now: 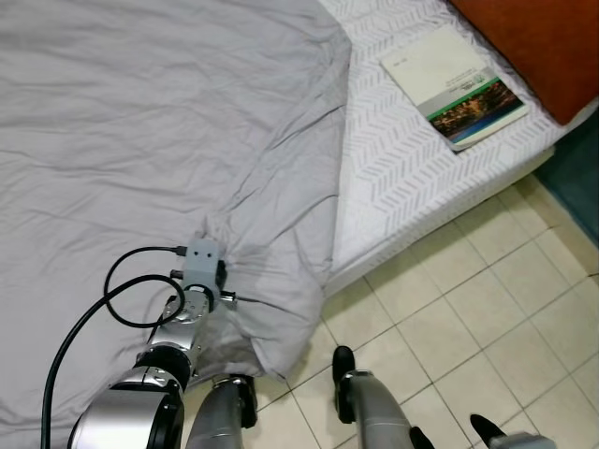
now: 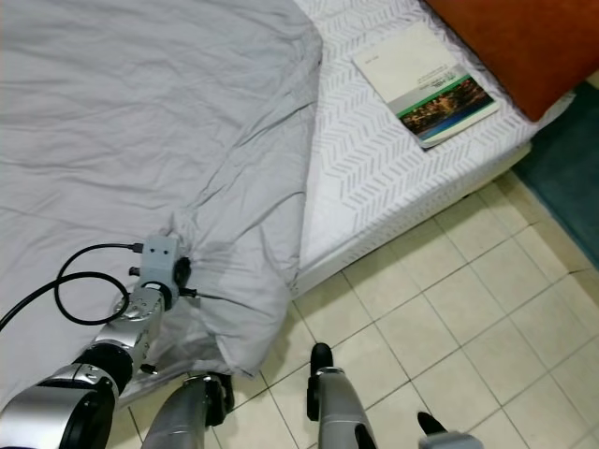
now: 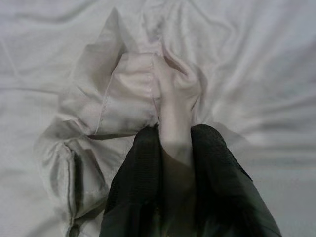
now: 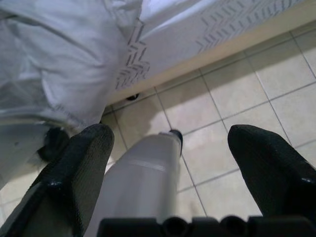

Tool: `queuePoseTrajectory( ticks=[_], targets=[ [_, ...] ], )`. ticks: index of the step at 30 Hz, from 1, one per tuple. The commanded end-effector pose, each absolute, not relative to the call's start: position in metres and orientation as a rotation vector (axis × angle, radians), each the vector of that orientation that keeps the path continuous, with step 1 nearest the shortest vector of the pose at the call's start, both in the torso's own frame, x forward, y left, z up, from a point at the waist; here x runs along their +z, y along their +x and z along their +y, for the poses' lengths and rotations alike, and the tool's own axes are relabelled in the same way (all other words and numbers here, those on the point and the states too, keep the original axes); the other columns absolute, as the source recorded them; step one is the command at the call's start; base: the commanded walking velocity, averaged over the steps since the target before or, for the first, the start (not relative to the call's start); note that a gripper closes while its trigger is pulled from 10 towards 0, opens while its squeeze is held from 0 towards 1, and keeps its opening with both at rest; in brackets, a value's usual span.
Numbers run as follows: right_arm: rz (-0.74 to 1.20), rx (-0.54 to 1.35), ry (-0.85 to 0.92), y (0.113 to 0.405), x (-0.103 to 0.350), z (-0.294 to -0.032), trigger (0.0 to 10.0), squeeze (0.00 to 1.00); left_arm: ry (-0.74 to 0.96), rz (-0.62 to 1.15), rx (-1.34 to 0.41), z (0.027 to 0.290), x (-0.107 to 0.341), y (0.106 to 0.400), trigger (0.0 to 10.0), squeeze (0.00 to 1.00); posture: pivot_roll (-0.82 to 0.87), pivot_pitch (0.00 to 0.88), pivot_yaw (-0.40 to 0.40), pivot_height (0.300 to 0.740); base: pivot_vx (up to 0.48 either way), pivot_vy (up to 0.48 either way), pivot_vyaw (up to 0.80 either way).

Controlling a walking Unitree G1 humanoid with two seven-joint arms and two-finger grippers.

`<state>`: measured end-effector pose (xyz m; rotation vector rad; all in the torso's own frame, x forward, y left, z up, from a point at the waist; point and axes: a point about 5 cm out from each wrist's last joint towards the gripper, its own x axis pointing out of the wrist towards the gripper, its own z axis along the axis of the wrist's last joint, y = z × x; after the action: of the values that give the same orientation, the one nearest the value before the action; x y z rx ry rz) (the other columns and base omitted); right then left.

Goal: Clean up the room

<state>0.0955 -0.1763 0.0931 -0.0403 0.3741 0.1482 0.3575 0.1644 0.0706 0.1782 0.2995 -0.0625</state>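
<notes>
Left wrist view shows our left hand (image 3: pixel 175 148) pinching a bunched fold of the grey sheet (image 1: pixel 140 122) between its two black fingers (image 3: pixel 136 168), at the near edge of the bed (image 1: pixel 412 159) where the sheet's corner spills over toward the tiled floor (image 1: pixel 487 337). Our right hand (image 4: pixel 175 163) hangs low on the right above the tiles, fingers spread wide and holding nothing. Farther off, the sheet covers the left of the bed. On the bare patterned mattress to the far right lies a book (image 1: pixel 454 84), just beside an orange pillow (image 1: pixel 538 42).
</notes>
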Motion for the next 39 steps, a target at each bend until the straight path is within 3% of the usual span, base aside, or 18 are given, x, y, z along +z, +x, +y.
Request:
queuePoseTrajectory(
  ticks=[1, 6, 11, 18, 31, 39],
  targets=[
    [0.432, 0.132, -0.037, 0.091, 0.081, -0.176, 10.0, 0.00, 0.196, 0.388, -0.118, 0.161, 0.046, 0.341, 10.0, 0.00, -0.33, 0.454, 0.058, 0.740, 0.000, 0.000, 0.00],
    [0.339, 0.055, -0.061, 0.120, 0.077, -0.185, 10.0, 0.00, 0.230, 0.301, -0.254, 0.136, 0.056, 0.346, 10.0, 0.00, -0.36, 0.323, 0.123, 0.740, 0.000, 0.000, 0.00],
    [0.310, 0.018, -0.075, 0.128, 0.078, -0.191, 10.0, 0.00, 0.199, 0.269, -0.260, 0.130, 0.065, 0.352, 10.0, 0.00, -0.38, 0.287, 0.128, 0.740, 0.000, 0.000, 0.00],
    [0.315, -0.009, -0.090, 0.123, 0.076, -0.199, 10.0, 0.00, 0.191, 0.249, -0.295, 0.127, 0.068, 0.353, 10.0, 0.00, -0.38, 0.295, 0.110, 0.740, 0.000, 0.000, 0.00],
    [0.283, 0.029, -0.106, 0.137, 0.076, -0.198, 10.0, 0.00, 0.162, 0.228, -0.423, 0.095, 0.065, 0.346, 10.0, 0.00, -0.38, 0.275, 0.109, 0.740, 0.000, -0.462, 0.00],
    [0.308, 0.049, -0.106, 0.130, 0.074, -0.199, 10.0, 0.00, 0.157, 0.233, -0.460, 0.081, 0.065, 0.344, 10.0, 0.00, -0.38, 0.277, 0.088, 0.740, 0.000, -0.458, 0.00]
  ],
)
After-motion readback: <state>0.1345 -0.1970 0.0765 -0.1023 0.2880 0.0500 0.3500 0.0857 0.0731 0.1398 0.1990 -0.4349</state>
